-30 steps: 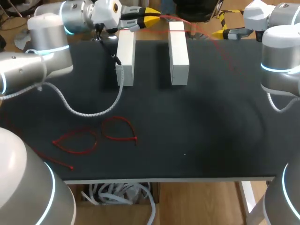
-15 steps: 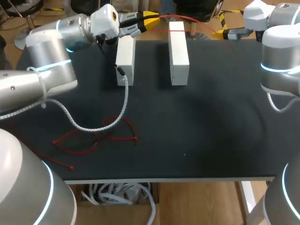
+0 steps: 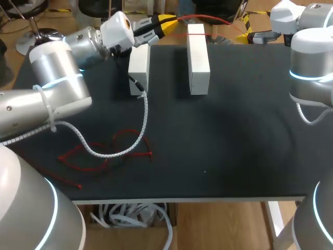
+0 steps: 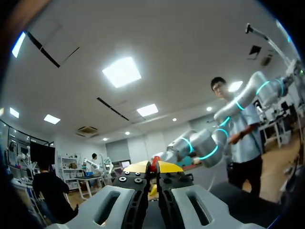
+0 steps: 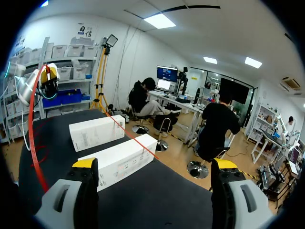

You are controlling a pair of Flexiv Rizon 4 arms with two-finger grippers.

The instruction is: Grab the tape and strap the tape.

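A long red strap [image 3: 205, 18] arcs from my left gripper [image 3: 162, 23] over the far ends of two white boxes [image 3: 139, 66] [image 3: 197, 57]. In the left wrist view the yellow tips of my left gripper [image 4: 153, 167] are pressed together on the strap's red end [image 4: 153, 165]. My right gripper [image 3: 244, 37] hovers at the table's far right edge, past the boxes. In its own view the right gripper [image 5: 155, 164] stands wide open and holds nothing. Ahead of it lie both boxes [image 5: 119, 160] [image 5: 97, 132] and the curving strap [image 5: 32, 129].
Several loose red straps [image 3: 83, 156] [image 3: 132, 143] lie on the black table [image 3: 234, 135] at the front left. The left arm's white coiled cable [image 3: 140, 127] drapes across them. A thin red line crosses the far end of the right box.
My left arm has turned its gripper almost in place, keeping the strap end. Its white cable has slid over the loose straps. The right arm has stayed put.
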